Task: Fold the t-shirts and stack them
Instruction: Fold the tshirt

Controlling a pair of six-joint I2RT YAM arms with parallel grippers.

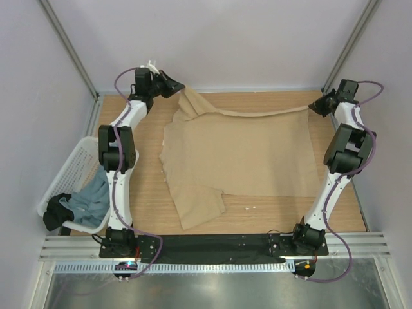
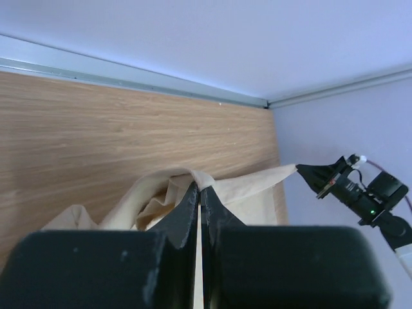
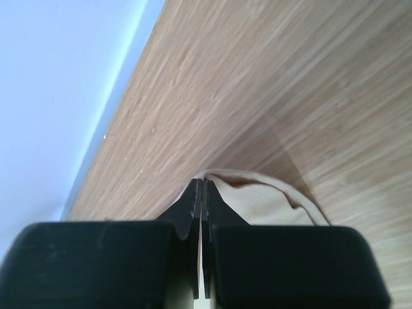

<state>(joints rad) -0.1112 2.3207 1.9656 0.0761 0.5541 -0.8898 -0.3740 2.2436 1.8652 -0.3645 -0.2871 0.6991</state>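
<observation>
The tan-beige t-shirt (image 1: 238,151) lies spread on the wooden table, its far edge lifted and stretched between both grippers. My left gripper (image 1: 179,90) is shut on the shirt's far left corner; in the left wrist view the cloth (image 2: 244,193) bunches at the closed tips of that gripper (image 2: 201,188). My right gripper (image 1: 313,105) is shut on the far right corner; in the right wrist view the cloth (image 3: 270,203) sits beside the tips of that gripper (image 3: 202,183). The grey-blue t-shirt (image 1: 90,199) lies crumpled in the basket.
A white mesh basket (image 1: 69,168) stands off the table's left edge, with a dark cloth (image 1: 55,209) at its near end. Walls and a metal frame close in the far side. The right arm (image 2: 360,193) shows in the left wrist view.
</observation>
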